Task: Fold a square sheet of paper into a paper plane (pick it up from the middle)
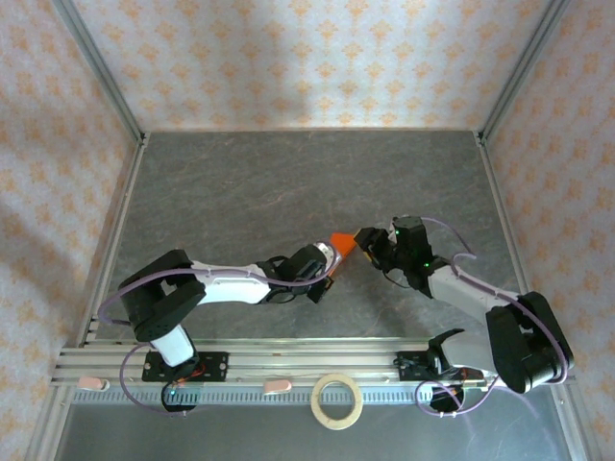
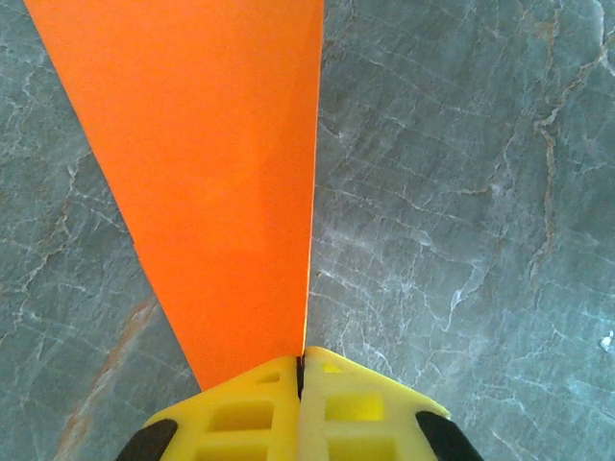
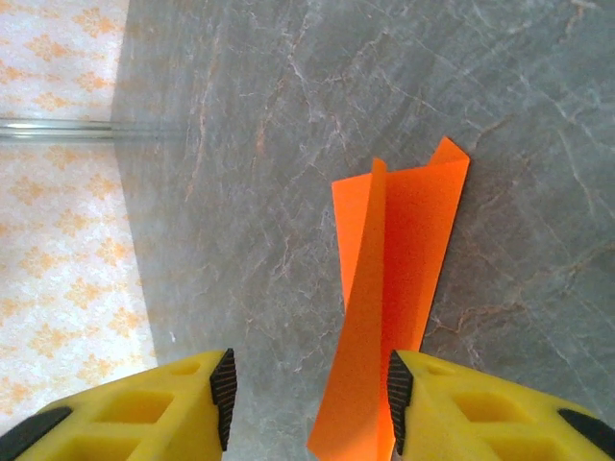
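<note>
While my left gripper point(image 2: 301, 370) clamps the narrow bright orange folded paper plane point(image 2: 221, 192), which juts ahead of it, my right gripper point(image 3: 309, 396) stands parted around the far end. A handover, I judge; next, the right should close on the plane without crumpling it.

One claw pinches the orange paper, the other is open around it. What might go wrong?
The left gripper pinches the paper plane only at its narrow end, so it may slip or droop. The right gripper is open with the paper close beside one finger; closing could crumple the folds.
</note>
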You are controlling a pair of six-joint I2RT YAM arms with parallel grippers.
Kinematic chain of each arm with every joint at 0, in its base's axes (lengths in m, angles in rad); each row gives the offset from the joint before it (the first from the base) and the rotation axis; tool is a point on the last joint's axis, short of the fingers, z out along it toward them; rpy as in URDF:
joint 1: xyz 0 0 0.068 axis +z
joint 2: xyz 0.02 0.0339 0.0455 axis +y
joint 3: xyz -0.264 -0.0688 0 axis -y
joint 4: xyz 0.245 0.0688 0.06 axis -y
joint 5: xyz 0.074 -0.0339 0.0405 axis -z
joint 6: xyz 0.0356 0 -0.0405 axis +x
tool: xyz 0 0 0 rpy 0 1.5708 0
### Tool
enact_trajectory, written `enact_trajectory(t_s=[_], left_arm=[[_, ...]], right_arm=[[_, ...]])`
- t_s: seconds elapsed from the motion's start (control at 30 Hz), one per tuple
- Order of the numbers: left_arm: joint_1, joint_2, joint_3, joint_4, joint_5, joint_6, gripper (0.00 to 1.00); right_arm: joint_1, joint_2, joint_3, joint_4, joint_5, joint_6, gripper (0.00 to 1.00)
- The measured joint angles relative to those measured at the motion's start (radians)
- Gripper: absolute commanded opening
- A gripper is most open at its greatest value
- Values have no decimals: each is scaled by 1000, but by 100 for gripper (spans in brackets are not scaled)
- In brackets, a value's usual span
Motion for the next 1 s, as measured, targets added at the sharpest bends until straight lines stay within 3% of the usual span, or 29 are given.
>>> enact_trajectory(t_s=[0.2, 0.67, 1.0], left_arm=[[6, 0, 0, 0, 22, 1, 0], [6, 0, 3, -31, 19, 53, 0], [6, 0, 23, -91, -35, 115, 0]], right_arm=[[0, 29, -21, 47, -36, 63, 54], [8, 211, 68, 11, -82, 76, 50], [30, 310, 158, -62, -123, 37, 26]])
